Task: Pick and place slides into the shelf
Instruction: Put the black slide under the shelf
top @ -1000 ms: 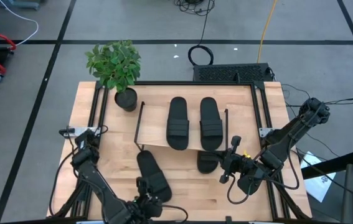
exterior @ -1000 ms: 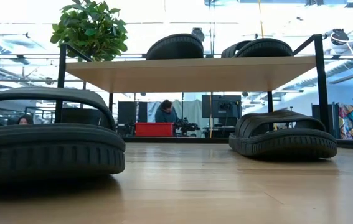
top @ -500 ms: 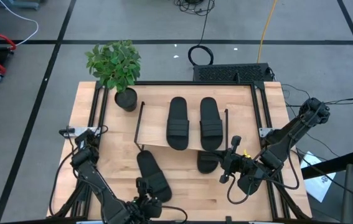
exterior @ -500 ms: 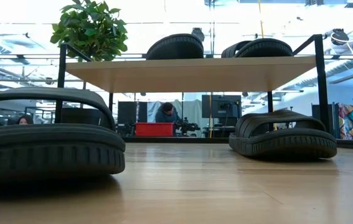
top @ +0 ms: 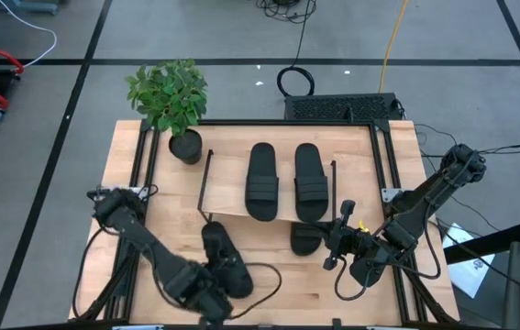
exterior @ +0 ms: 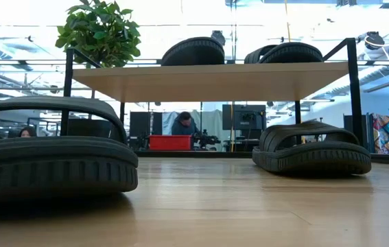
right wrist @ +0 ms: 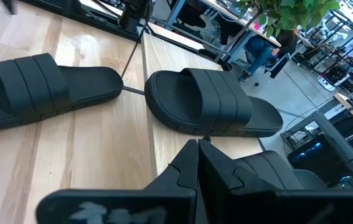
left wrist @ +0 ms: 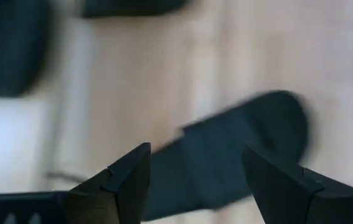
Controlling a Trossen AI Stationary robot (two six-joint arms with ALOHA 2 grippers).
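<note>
Two black slides [top: 262, 181] [top: 310, 181] lie side by side on the shelf's wooden top board [top: 232, 174]. A third slide [top: 305, 238] lies on the table, half under the shelf's near edge. The fourth slide [top: 226, 252] lies on the table to the left of the third; it also shows in the right wrist view. My left gripper [top: 212, 293] hovers open above the fourth slide's near end, with the slide [left wrist: 238, 149] showing between its fingers [left wrist: 195, 186]. My right gripper [top: 331, 246] is shut [right wrist: 198, 149] and empty, right of the third slide.
A potted plant [top: 170, 101] stands at the table's far left corner, beside the shelf's thin black legs [top: 206, 183]. Bare tabletop [top: 278, 284] lies between the two grippers near the near edge. A person shows in the room behind [exterior: 182, 123].
My left arm has shifted its gripper a little, at the same height, over the near end of the fourth slide. The slides have kept still.
</note>
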